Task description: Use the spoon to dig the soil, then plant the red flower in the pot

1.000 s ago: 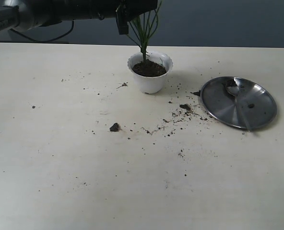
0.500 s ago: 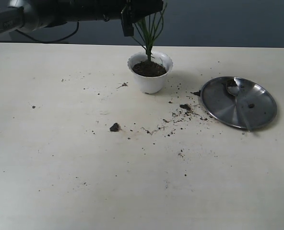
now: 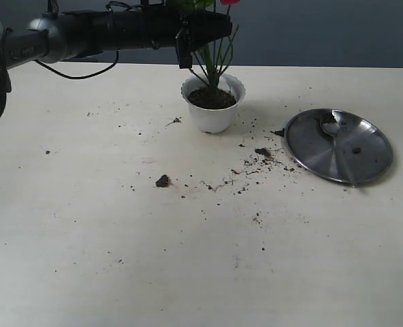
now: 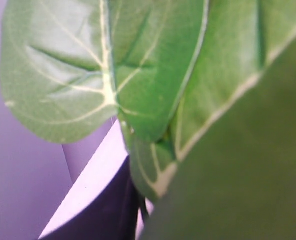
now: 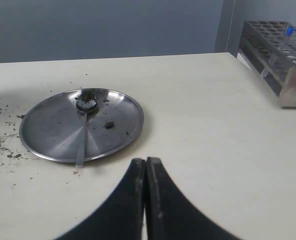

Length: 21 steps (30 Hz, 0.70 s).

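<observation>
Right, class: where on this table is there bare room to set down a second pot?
The near stretch of the table, in front of the soil clump, is mostly bare. So is the left side, away from the pot. Crowded: soil crumbs between pot and steel plate with its spoon; the left gripper holds the red flower over the pot.

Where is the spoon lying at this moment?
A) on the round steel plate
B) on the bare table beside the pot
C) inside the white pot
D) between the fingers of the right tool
A: the spoon lies on the steel plate, its soil-smudged bowl near the rim, while the right tool is shut and empty.
</observation>
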Each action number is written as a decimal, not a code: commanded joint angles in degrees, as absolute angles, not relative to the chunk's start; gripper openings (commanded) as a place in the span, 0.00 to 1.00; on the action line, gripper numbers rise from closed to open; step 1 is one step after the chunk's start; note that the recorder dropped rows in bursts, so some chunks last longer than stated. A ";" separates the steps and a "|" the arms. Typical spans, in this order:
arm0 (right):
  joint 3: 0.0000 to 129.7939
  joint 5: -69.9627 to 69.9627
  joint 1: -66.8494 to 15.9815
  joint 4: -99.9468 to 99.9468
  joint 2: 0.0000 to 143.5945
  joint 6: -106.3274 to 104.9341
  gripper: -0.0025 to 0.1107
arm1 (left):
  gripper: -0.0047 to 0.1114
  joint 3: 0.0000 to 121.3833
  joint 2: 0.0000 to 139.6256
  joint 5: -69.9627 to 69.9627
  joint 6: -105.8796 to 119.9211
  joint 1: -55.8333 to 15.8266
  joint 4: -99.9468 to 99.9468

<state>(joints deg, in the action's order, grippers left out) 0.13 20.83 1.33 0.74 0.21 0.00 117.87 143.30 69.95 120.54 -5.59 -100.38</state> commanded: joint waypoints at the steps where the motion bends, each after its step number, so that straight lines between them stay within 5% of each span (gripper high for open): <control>1: 0.00 20.60 1.66 0.72 0.00 0.00 0.02 | 0.04 117.95 145.07 69.96 121.86 -5.30 -99.95; 21: 0.00 20.60 1.66 0.72 0.00 0.00 0.02 | 0.04 117.95 148.57 69.96 121.86 -4.27 -98.46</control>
